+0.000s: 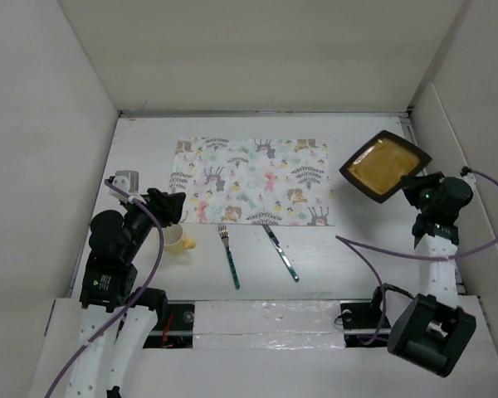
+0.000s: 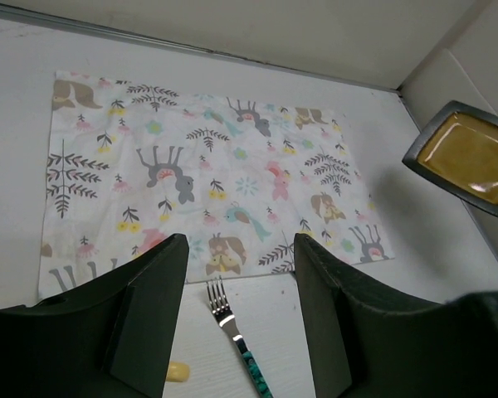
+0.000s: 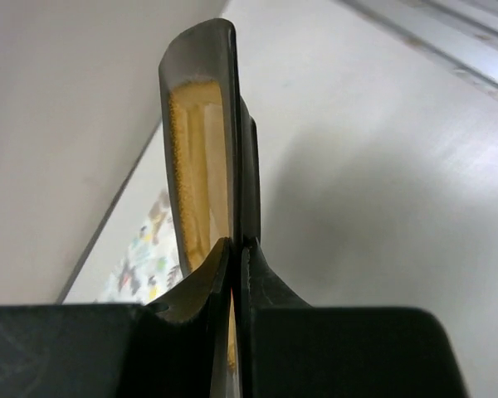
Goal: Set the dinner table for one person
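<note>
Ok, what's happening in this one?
The right gripper is clamped on the rim of a square amber plate, holding it tilted above the table, right of the animal-print placemat. The left gripper is open and empty, near a yellow cup. A fork and a knife lie just in front of the bare placemat.

The white tabletop [image 1: 349, 249] carries an animal-print placemat [image 1: 253, 181]. Just off the placemat's near edge lie a teal-handled fork [image 1: 229, 255] and a second teal-handled utensil [image 1: 280, 252], well apart. A yellow cup [image 1: 179, 240] sits by the placemat's near-left corner.
</note>
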Action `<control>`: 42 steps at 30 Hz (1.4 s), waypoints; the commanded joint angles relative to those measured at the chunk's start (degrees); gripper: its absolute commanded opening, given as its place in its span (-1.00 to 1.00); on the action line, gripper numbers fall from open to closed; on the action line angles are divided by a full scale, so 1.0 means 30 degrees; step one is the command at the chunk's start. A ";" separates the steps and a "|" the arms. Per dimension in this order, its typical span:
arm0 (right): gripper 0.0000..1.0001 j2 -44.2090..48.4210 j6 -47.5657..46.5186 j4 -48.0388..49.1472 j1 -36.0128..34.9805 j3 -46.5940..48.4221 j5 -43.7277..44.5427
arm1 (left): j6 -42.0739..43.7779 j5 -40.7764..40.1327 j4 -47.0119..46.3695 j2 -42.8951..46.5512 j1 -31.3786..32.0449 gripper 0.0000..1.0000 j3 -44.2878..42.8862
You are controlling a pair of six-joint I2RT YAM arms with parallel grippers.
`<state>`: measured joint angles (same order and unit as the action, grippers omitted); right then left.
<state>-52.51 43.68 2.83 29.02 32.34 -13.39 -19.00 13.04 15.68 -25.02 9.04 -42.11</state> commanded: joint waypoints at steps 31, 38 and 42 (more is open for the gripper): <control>-1.00 -1.9994 0.8347 1.9645 -1.6615 0.9231 -0.3626 | -0.0257 -0.0566 -0.0540 -0.0245 0.0122 0.12 0.0296; -1.00 -2.0465 0.8379 1.9271 -1.7199 0.8617 -0.1810 | -0.0257 -0.0625 -0.0423 -0.0158 0.0122 0.12 0.0267; -1.00 -2.0377 0.8379 1.9388 -1.7201 0.8001 -0.1369 | -0.0257 -0.0625 -0.0511 -0.0157 0.0122 0.11 0.0296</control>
<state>-115.66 65.58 48.45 -22.22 55.99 -19.51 -19.59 10.79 16.12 -25.63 9.06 -41.63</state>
